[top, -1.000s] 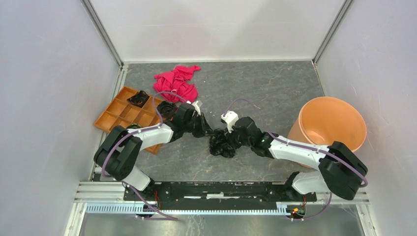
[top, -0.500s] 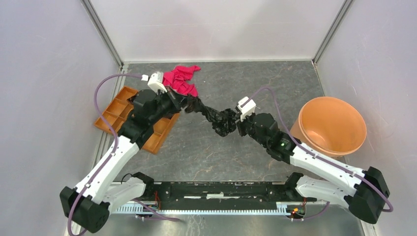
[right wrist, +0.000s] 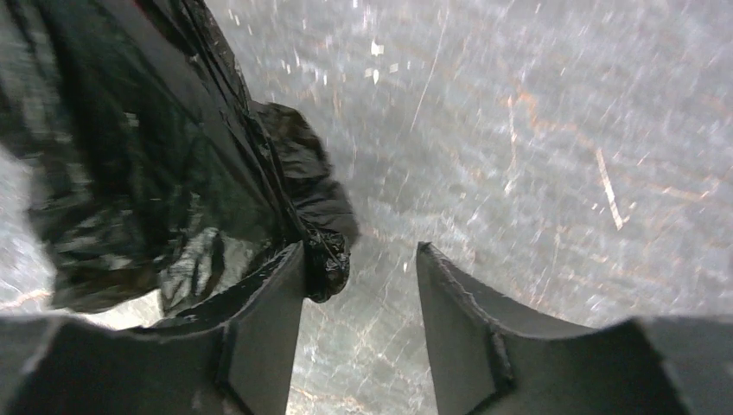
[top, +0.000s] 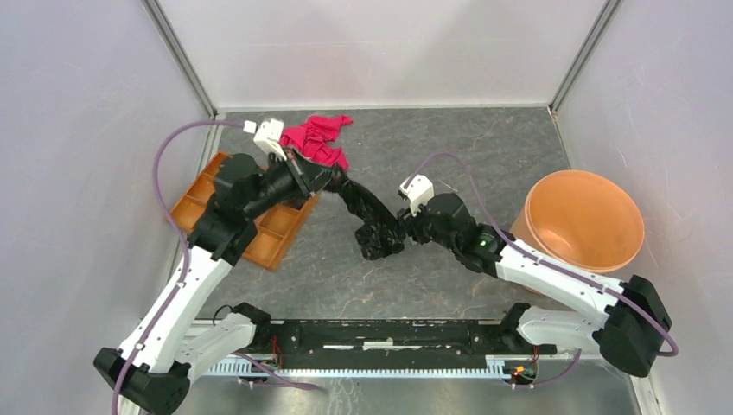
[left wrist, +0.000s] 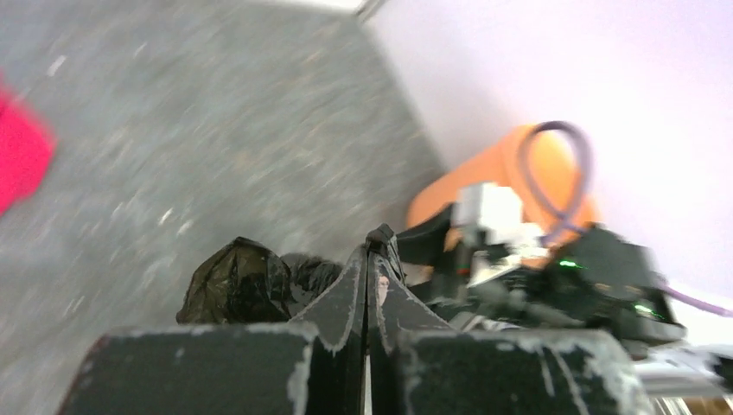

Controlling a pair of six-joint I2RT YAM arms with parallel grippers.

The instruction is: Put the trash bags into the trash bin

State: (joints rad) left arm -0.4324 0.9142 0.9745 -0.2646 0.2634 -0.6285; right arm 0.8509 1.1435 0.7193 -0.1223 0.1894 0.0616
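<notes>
The bag hangs as a long crumpled strand well to the left of the bin, nowhere near its rim. Its upper end is pinched in the left gripper, whose jaws are together on the film. Its lower wad sags toward the table, and I cannot tell whether it touches. The right gripper sits between the bag and the bin with its jaws apart. In the right wrist view a twisted end of the film lies against the inner face of one finger, inside the open gap. So the whole load hangs on one thin pinch, and the main risk is that slick film sliding out on the long carry to the bin, dropping the bag on the table short of it. If the right gripper closes where it stands, it will probably catch just a fold, and a pull from there could stretch or tear the film. A trailing wad could snag the bin's rim and drape outside, or push the light bin over. The left arm reaches over the cloth and tray, both farther from the bin than the bag, so a low swing might drag the cloth along.
</notes>
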